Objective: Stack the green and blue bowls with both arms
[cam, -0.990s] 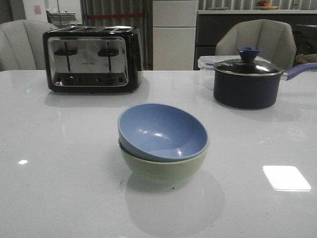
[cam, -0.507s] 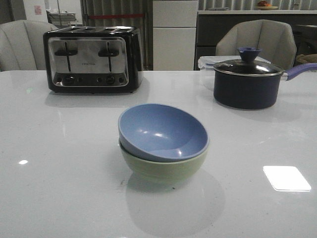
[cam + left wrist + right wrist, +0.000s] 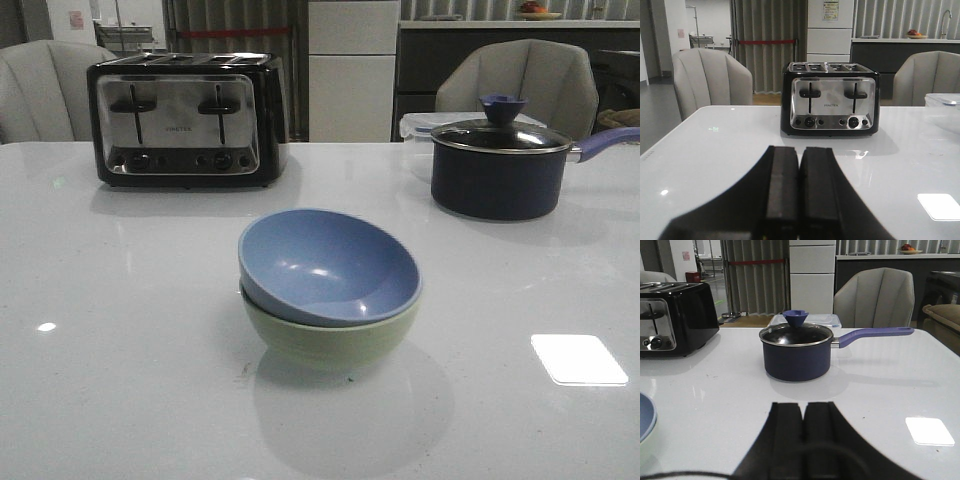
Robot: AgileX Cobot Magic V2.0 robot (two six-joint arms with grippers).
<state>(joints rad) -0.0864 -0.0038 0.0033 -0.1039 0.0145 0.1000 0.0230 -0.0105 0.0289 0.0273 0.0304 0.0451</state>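
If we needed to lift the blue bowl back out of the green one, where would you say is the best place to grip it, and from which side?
Probably the raised far-left rim of the blue bowl, approached from above. It sits tilted inside the green bowl, so that edge stands clear of the green rim, while the near-right edge lies too close to it for a finger. One finger would go inside the wall and one outside.

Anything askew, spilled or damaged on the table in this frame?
One thing: the blue bowl sits tilted in the green bowl, its rim raised at the back-left and dipping toward the front-right, not nested flush. No spills or damage visible. Both end effectors are shut and empty.
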